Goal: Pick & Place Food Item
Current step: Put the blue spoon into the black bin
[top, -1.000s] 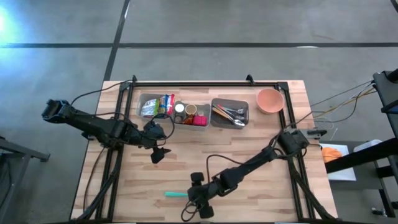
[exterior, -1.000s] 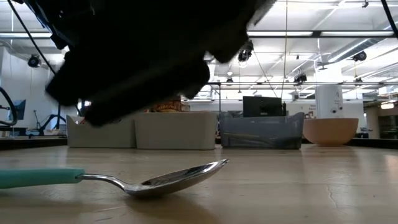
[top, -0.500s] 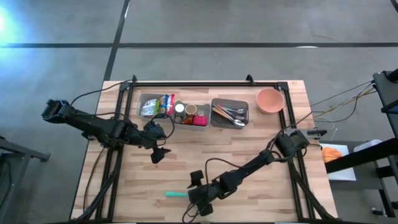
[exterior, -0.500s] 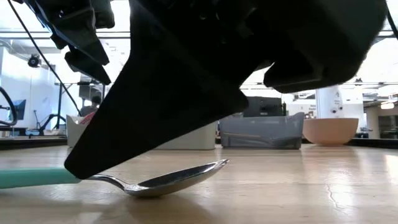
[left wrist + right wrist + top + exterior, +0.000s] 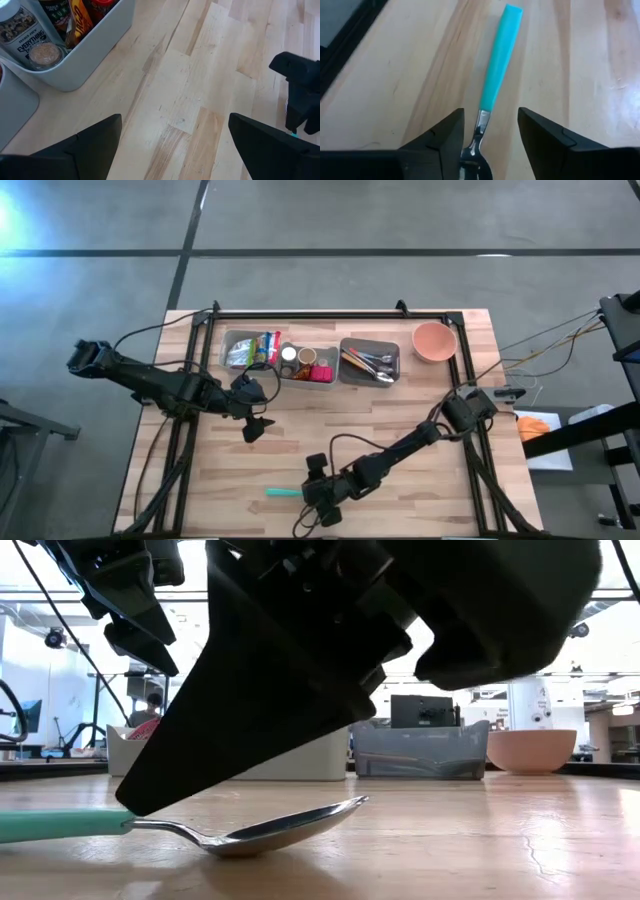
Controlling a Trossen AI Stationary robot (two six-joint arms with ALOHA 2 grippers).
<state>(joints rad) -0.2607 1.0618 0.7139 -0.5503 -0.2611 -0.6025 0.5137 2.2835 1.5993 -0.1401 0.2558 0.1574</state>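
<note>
A spoon with a teal handle (image 5: 497,65) and a metal bowl (image 5: 280,828) lies flat on the wooden table near its front edge (image 5: 280,492). My right gripper (image 5: 490,137) hangs low over it, open, one finger on each side of the spoon's metal neck (image 5: 481,122). In the low view one fingertip (image 5: 135,805) reaches down to where the handle meets the neck. My left gripper (image 5: 255,430) waits open above the table's middle left, holding nothing. Food packets (image 5: 252,348) and jars (image 5: 30,40) stand in bins at the far side. My right gripper comes at the spoon slanting down from the table's right, its fingers across the neck (image 5: 479,131). One finger (image 5: 451,142) stands right beside the neck; I cannot tell whether it touches. The spoon lies flat on the table.
Along the far side stand a light grey bin of packets (image 5: 232,340), a light bin of jars (image 5: 308,366), a grey tray of cutlery (image 5: 370,362) and a pink bowl (image 5: 434,341). A black frame (image 5: 330,314) borders the table. Bare wood lies between the two grippers.
My right gripper has rolled and tipped over the spoon. In the low view its finger has come down from well above the table to the spoon's neck. The spoon has not moved.
</note>
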